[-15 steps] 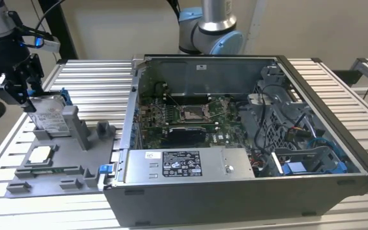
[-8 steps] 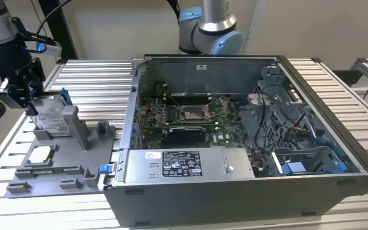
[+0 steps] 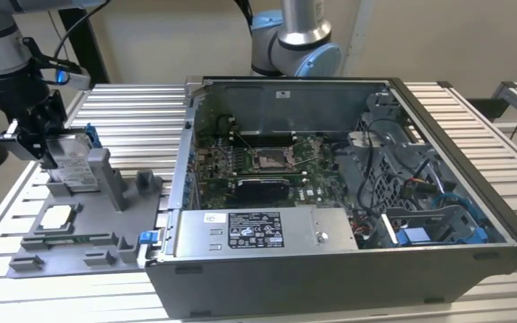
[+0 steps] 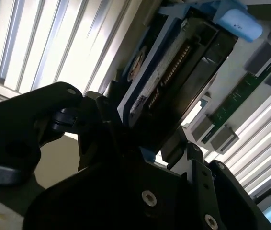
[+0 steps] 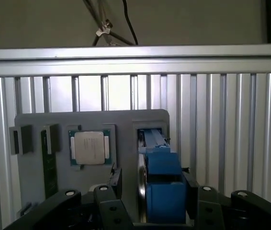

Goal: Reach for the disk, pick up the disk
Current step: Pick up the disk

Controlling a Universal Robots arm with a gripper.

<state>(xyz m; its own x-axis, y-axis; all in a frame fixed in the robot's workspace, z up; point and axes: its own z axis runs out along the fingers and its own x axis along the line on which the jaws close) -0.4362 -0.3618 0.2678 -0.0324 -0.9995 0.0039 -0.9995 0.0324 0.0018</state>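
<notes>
Over at the exterior view's left, the arm has its gripper (image 3: 48,145) down around the upper end of the disk (image 3: 68,161), which stands on edge in a slot of the grey fixture tray (image 3: 88,252) on the slatted aluminium table (image 3: 132,108). The disk's pale face carries a white printed label, its text too small to read, and the blue bracket runs along its edges. In both wrist views the gripper (image 5: 153,184) (image 4: 142,139) sits astride the disk (image 5: 163,191) (image 4: 174,76), but it is not clamped on it, only placed around it. Lying flat on the tray (image 5: 126,124), just beside the disk's slot, is a small square chip (image 3: 58,215) (image 5: 89,147) in its own recess. To the exterior view's right of the tray lies the open computer case (image 3: 330,282), motherboard (image 3: 268,161) exposed. At the case's near side is a grey box (image 3: 322,232) bearing a black-and-white label (image 3: 254,231), also unreadable from here. A second arm (image 3: 299,40) stands behind the case.
</notes>
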